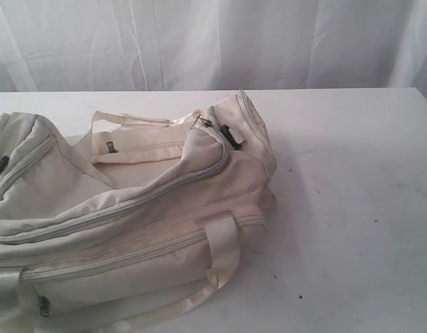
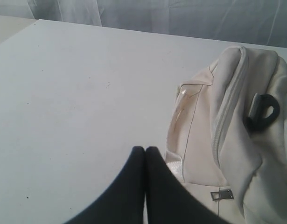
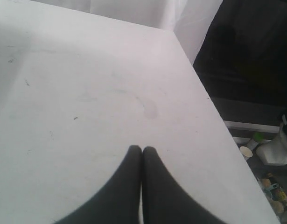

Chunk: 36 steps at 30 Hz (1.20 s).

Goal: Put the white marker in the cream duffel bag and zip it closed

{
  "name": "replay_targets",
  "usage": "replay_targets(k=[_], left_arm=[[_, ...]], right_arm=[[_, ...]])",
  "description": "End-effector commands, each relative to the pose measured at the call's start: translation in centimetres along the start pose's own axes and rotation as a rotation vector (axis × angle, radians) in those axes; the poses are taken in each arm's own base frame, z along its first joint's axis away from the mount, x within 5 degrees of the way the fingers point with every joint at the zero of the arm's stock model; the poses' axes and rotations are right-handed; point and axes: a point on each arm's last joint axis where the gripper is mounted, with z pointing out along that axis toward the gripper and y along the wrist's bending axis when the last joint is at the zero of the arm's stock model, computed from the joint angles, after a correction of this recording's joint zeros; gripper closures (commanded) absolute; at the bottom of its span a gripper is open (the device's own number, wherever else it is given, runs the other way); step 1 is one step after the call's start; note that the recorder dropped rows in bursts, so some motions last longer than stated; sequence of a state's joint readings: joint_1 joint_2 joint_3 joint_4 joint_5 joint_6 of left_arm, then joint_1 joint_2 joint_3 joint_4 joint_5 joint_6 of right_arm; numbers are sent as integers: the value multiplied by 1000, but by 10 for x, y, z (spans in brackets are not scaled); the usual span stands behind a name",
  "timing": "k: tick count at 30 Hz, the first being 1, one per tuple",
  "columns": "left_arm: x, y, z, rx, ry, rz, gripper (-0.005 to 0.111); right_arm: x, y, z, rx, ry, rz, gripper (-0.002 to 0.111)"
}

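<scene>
On the worktop, toward the left side as the exterior view shows it, lies the cream duffel bag, slumped and soft, reaching up close to the far edge where a white curtain hangs. The bag runs out of that picture at the left and the bottom, so I see only part of it. A long pale grey zipper crosses its top and looks drawn together along the stretch that shows. At the bag's far end sit a metal ring pull and, just beside it, a black buckle. A shiny webbing handle loops over the near side.

My left gripper is clenched, the two dark fingers pressed flat against each other with nothing between them. It hangs over bare worktop just beside one end of the bag, apart from the fabric.

My right gripper is likewise pressed closed on nothing, above an open, faintly stained part of the worktop near the side edge, beyond which a dark floor holds some paper cups.

The white marker shows in none of my views, so I cannot tell where it lies.
</scene>
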State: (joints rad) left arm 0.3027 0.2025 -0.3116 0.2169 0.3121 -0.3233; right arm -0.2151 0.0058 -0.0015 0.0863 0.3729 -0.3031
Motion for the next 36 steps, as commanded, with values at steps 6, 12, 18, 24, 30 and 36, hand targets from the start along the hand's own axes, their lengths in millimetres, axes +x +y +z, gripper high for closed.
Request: replay_targets(k=[6,12,18,24,30,36], left_arm=[[51,-8,21,113,-74,-338,107],[81,-20,23,298,65,-28,107],[86,-19,17,308,88,-31,107],[86,-19,17,309,85,-31,107],[86,-19,17,309,85,-31,107],[90,-18,17,306,125,-23,107]], right_arm=[[0,0,0,8,-2,-4,108],[0,0,0,7,-2,-2,108],[0,0,0,7,-2,-2,108],[0,0,0,7,-2,-2,108],[0,0,0,7,-2,-2,108],[0,0,0,7,-2,-2,108]])
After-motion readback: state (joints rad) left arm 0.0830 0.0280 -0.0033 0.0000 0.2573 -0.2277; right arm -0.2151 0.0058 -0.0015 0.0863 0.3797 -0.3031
